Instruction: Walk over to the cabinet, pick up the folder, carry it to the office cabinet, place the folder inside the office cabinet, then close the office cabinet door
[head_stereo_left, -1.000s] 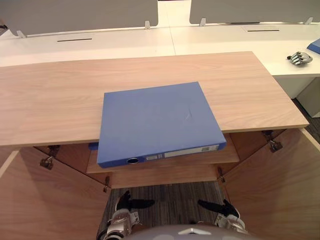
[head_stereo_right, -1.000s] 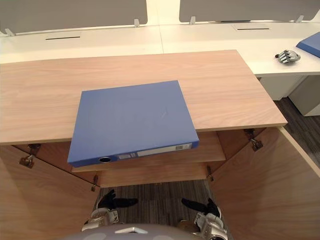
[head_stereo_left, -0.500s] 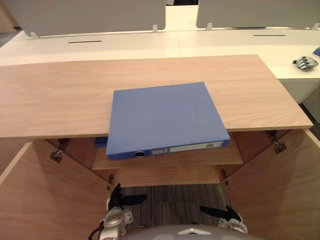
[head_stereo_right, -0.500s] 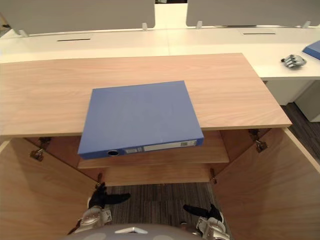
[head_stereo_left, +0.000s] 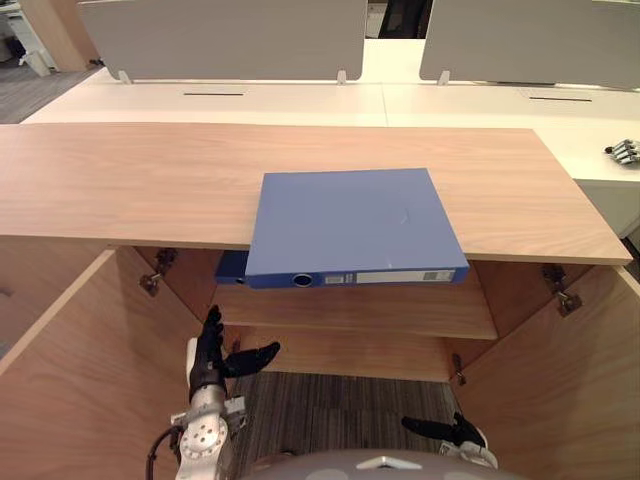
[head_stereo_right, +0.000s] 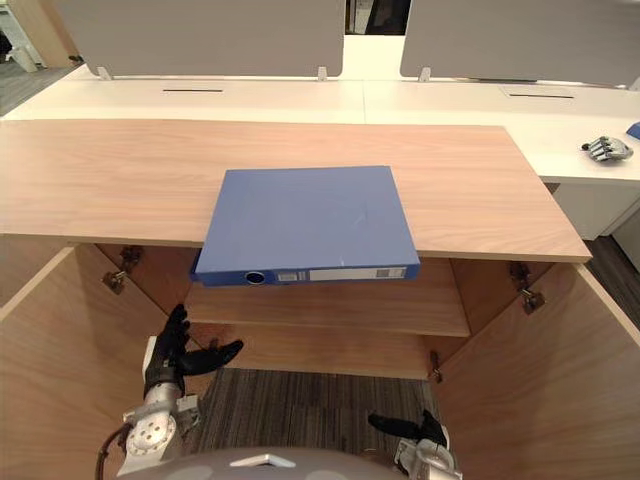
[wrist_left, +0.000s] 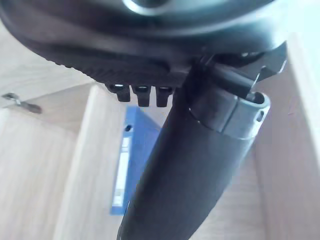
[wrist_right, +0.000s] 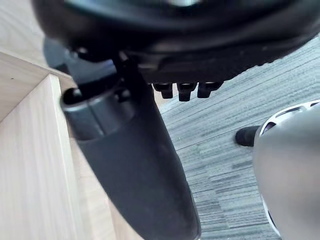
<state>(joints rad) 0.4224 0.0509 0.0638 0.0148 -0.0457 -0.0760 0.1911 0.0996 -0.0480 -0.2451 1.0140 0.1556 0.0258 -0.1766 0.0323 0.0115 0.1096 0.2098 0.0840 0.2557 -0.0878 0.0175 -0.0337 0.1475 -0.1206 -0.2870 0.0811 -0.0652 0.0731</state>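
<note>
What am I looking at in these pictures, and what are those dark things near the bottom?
This is a humanoid robot standing at a wooden cabinet. The two wide pictures come from cameras in its head, looking down. They show the same scene from slightly different spots. The two close-ups come from cameras on its wrists, so each hand's dark bulk and thumb loom large there.

The dark things are its hands. The left hand is raised in front of the shelf, fingers straight. The right hand hangs low over the carpet, also open. Neither holds anything.

A blue folder lies flat on the cabinet's top, its spine sticking out over the front edge. Both cabinet doors stand open. White desks are behind.
</note>
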